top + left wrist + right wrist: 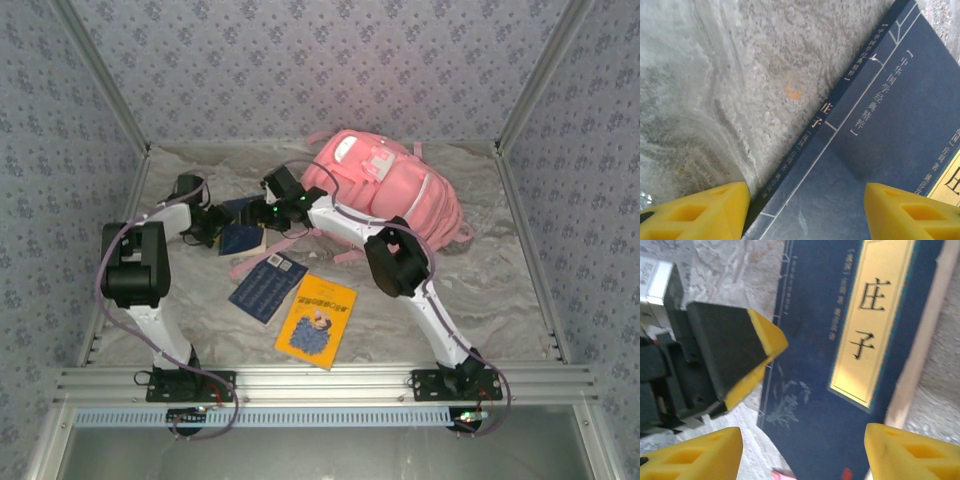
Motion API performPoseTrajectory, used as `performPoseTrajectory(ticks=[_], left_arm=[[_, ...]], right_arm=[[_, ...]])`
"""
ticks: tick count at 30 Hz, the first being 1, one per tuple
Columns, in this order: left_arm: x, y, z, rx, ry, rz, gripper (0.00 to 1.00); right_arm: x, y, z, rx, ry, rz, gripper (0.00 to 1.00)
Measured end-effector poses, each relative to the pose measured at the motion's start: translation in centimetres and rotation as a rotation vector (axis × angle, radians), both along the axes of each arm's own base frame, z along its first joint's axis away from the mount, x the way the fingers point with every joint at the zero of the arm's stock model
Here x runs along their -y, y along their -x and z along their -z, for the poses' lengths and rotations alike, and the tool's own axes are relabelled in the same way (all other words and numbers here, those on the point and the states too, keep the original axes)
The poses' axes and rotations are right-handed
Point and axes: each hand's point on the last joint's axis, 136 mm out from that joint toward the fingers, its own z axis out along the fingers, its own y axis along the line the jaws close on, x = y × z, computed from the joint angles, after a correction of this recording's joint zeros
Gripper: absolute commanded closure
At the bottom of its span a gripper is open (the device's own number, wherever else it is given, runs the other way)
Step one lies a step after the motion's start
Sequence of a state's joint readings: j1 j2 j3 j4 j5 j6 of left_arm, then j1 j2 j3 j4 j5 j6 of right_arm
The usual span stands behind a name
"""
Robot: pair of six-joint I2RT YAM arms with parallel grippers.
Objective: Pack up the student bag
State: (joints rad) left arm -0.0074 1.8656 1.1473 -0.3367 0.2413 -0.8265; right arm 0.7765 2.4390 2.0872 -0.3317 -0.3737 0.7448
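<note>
The book (810,405) lies flat on the marbled table (730,270). Its cover is dark blue, with a gold label (872,320) bearing two large black characters. A pale strip (920,355) runs along the book's right edge. The right gripper (800,455) is above the book's near end, jaws apart, one yellow fingertip at each lower corner. The left gripper's finger (735,347), black with a yellow tip, reaches in from the left to the book's left edge.
</note>
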Motion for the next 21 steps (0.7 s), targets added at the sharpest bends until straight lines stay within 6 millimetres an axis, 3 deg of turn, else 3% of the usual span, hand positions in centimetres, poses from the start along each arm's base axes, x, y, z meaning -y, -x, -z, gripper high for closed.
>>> performPoseTrajectory(ticks=[5, 14, 21], left_arm=[[0.6, 0.3, 0.0, -0.004, 0.014, 0.009, 0.39], [0.5, 0.3, 0.0, -0.005, 0.014, 0.009, 0.39], [0.5, 0.3, 0.0, -0.005, 0.014, 0.009, 0.40]], right_arm=[[-0.2, -0.4, 1.4, -0.030, 0.008, 0.016, 0.33], [2.5, -0.3, 3.5, -0.029, 0.096, 0.065, 0.33], [3.8, -1.3, 3.5, -0.028, 0.105, 0.097, 0.34]])
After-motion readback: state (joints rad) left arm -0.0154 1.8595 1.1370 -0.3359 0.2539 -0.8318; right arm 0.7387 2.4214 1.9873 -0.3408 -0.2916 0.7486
